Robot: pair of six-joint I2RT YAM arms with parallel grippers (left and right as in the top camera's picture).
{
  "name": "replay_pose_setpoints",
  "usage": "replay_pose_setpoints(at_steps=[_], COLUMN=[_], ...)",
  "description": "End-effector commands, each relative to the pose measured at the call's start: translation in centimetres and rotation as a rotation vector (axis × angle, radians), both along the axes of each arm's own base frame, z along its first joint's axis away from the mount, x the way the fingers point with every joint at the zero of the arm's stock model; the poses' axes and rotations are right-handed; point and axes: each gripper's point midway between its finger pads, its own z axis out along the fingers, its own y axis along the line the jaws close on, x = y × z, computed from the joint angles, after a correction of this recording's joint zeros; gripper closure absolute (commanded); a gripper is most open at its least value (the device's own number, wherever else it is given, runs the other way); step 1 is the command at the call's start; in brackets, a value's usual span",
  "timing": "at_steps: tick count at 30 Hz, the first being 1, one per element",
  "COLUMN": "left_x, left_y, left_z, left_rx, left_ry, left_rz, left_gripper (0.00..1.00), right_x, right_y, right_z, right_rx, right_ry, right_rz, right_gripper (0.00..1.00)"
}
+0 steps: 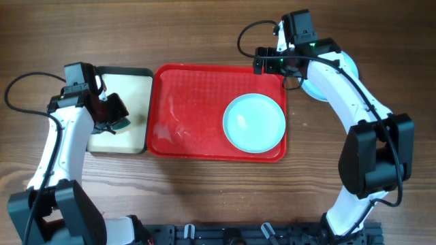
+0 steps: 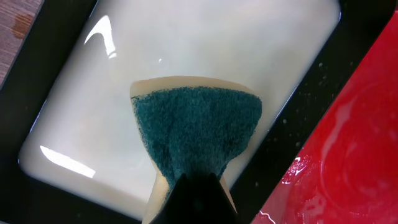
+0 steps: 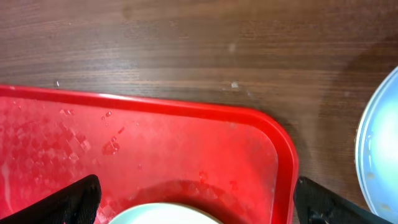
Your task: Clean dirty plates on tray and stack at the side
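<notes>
A pale blue plate (image 1: 254, 122) lies on the right half of the red tray (image 1: 184, 116); its rim shows at the bottom of the right wrist view (image 3: 165, 213). More plates (image 1: 346, 68) lie on the table right of the tray, mostly hidden by the right arm; one edge shows in the right wrist view (image 3: 376, 162). My right gripper (image 1: 271, 63) is open and empty above the tray's far right corner (image 3: 273, 134). My left gripper (image 1: 117, 116) is shut on a sponge (image 2: 196, 134), teal scourer side up, over the cream tray (image 2: 93, 112).
The smaller black-rimmed cream tray (image 1: 129, 92) sits against the red tray's left side. Wet streaks mark the red tray's left half (image 1: 174, 119). Brown wooden table (image 1: 204, 34) surrounds everything.
</notes>
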Motion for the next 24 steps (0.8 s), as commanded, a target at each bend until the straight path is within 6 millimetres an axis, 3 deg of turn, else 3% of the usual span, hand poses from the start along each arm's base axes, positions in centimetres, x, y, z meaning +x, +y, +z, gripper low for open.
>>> replay_pose_setpoints(at_steps=[1, 6, 9, 11, 13, 16, 24], left_x=[-0.1, 0.0, -0.1, 0.0, 0.2, 0.7, 1.6], left_y=[0.1, -0.2, -1.0, -1.7, -2.3, -3.4, -6.2], left_z=[-0.4, -1.0, -2.2, -3.0, -3.9, -4.9, -4.8], left_rx=[0.013, 0.021, 0.008, -0.011, -0.014, -0.015, -0.004], left_ry=[0.011, 0.025, 0.055, 0.071, 0.087, 0.097, 0.065], left_rz=[0.008, -0.087, -0.159, -0.19, -0.209, -0.243, -0.327], left_gripper=[0.96, 0.96, 0.96, 0.96, 0.96, 0.96, 0.96], right_x=[-0.2, -3.6, -5.3, -6.2, -6.9, -7.8, -8.2], right_y=[0.2, -0.6, -0.9, -1.2, -1.3, -1.5, -1.6], right_z=[0.8, -0.7, -1.5, -2.2, -2.8, -3.8, -4.3], right_rx=[0.011, -0.02, -0.037, -0.045, -0.051, -0.058, -0.068], right_ry=[0.0, 0.15, 0.222, 0.256, 0.282, 0.313, 0.322], right_rz=[0.014, 0.019, 0.019, 0.02, 0.019, 0.019, 0.04], right_gripper=[0.0, 0.02, 0.15, 0.34, 0.4, 0.4, 0.39])
